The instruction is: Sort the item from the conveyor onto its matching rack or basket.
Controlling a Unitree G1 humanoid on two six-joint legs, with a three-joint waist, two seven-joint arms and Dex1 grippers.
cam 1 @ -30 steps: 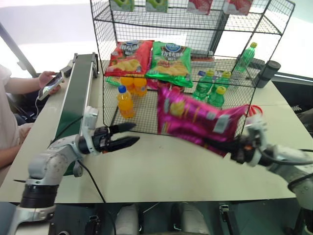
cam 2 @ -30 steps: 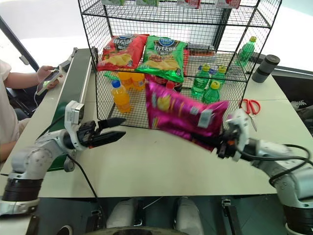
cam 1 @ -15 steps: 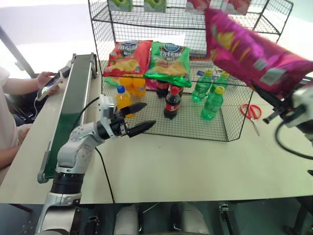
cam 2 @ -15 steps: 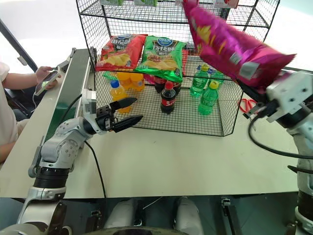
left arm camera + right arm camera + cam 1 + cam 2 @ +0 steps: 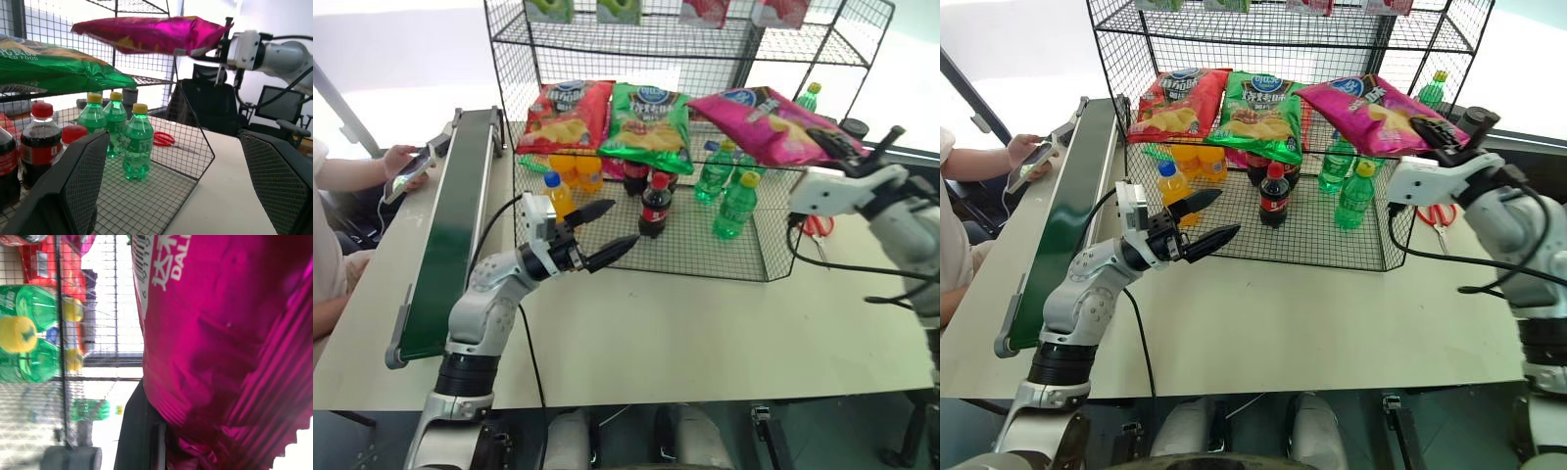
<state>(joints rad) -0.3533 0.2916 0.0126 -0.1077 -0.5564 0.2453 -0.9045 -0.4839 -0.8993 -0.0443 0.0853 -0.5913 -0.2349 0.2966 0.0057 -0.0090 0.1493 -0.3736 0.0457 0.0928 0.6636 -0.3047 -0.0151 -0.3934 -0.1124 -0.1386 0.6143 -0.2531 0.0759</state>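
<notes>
Pink crisps bag (image 5: 759,122) is held over rack (image 5: 524,147) middle tier, right of green bag (image 5: 649,117), gripped at its end by right gripper (image 5: 837,147). Left gripper (image 5: 607,227) spread, empty, near orange bottle (image 5: 558,194). Conveyor (image 5: 455,215) bare.

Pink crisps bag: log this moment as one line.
right gripper: shut on pink crisps bag | bag: over rack middle shelf | left gripper: open, empty

The pale worktop (image 5: 705,333) is carrying a black wire rack (image 5: 773,250) at its far middle. Left of the rack, a green conveyor (image 5: 455,225) is lying along the edge; right of the rack, red-handled scissors (image 5: 1440,217) are lying flat.
</notes>
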